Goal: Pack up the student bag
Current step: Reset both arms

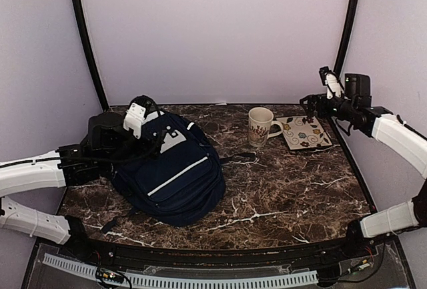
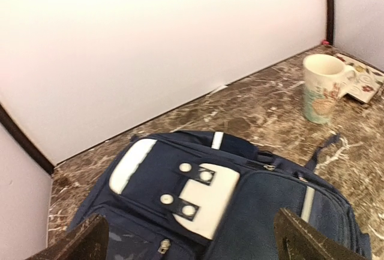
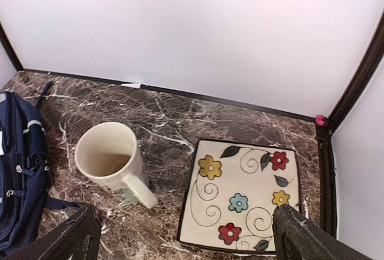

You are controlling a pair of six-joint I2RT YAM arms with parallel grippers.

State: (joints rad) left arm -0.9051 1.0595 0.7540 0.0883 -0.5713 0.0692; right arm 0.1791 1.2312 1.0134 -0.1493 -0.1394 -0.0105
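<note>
The student bag (image 1: 175, 172) is a navy backpack with a white stripe and light grey patches, lying on the left of the marble table. In the left wrist view its top, with snap tabs, fills the lower frame (image 2: 252, 206). My left gripper (image 1: 150, 143) hovers just over the bag's upper end, jaws wide open and empty (image 2: 189, 239). My right gripper (image 1: 311, 104) is open and empty at the far right, above a square flowered plate (image 3: 243, 191). The bag's edge also shows at the left of the right wrist view (image 3: 18, 170).
A cream mug (image 1: 260, 126) stands upright right of the bag, handle toward the plate (image 1: 305, 133); it also shows in both wrist views (image 3: 108, 158) (image 2: 321, 86). A dark strap (image 1: 237, 159) trails from the bag toward the mug. White walls close the back and sides.
</note>
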